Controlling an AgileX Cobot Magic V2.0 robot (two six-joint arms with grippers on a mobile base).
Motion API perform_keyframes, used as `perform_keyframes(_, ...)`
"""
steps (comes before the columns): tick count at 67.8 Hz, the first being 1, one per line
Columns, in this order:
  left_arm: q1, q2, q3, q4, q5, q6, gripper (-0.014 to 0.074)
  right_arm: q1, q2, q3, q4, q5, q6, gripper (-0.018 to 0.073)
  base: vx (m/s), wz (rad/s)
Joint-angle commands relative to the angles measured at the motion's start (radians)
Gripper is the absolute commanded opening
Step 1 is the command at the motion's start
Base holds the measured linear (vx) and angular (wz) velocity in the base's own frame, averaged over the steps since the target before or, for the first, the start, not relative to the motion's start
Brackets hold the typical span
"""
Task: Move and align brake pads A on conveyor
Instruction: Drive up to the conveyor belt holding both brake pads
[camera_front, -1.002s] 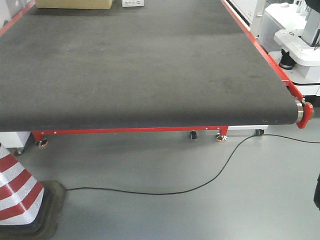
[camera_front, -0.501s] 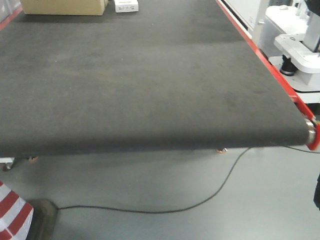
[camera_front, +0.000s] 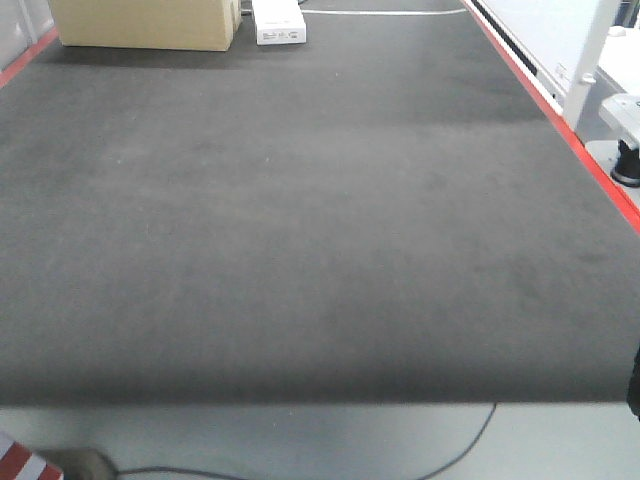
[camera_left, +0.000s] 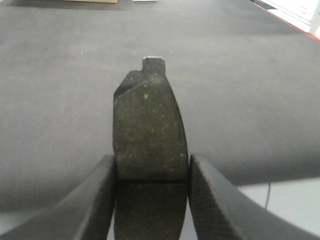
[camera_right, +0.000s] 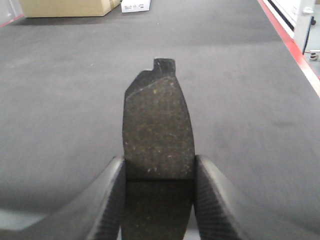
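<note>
In the left wrist view my left gripper (camera_left: 151, 172) is shut on a dark-grey brake pad (camera_left: 149, 130) with a centre groove and a small metal tab at its far end. The pad hangs above the near edge of the dark conveyor (camera_left: 60, 90). My right gripper (camera_right: 159, 172) is likewise shut on a second brake pad (camera_right: 157, 125), held over the conveyor (camera_right: 65, 100) belt. The front view shows only the bare conveyor (camera_front: 300, 220) belt; neither gripper nor pad appears there.
A cardboard box (camera_front: 145, 22) and a small white box (camera_front: 278, 22) sit at the belt's far end. A red side rail (camera_front: 560, 120) runs along the right, with white equipment (camera_front: 625, 130) beyond. A black cable (camera_front: 470, 445) and a striped cone (camera_front: 20, 462) lie on the floor.
The front view has moved forward toward the conveyor: the belt now fills the frame, its red legs and most of the floor have dropped out of sight, and the far boxes show more.
</note>
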Motion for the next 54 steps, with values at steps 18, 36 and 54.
perform_keyframes(18,-0.003,0.010,-0.026,-0.011,-0.092,-0.009,-0.0006,-0.004,0.005,-0.029,-0.004,-0.092,-0.004,-0.0004,0.33,0.04)
perform_keyframes(36,-0.003,0.010,-0.026,-0.011,-0.092,-0.009,-0.0006,-0.004,0.005,-0.029,-0.004,-0.092,-0.004,-0.0004,0.29,0.00)
perform_keyframes(54,-0.003,0.010,-0.026,-0.011,-0.092,-0.009,-0.0006,-0.004,0.005,-0.029,-0.004,-0.092,-0.004,-0.0004,0.23,-0.01)
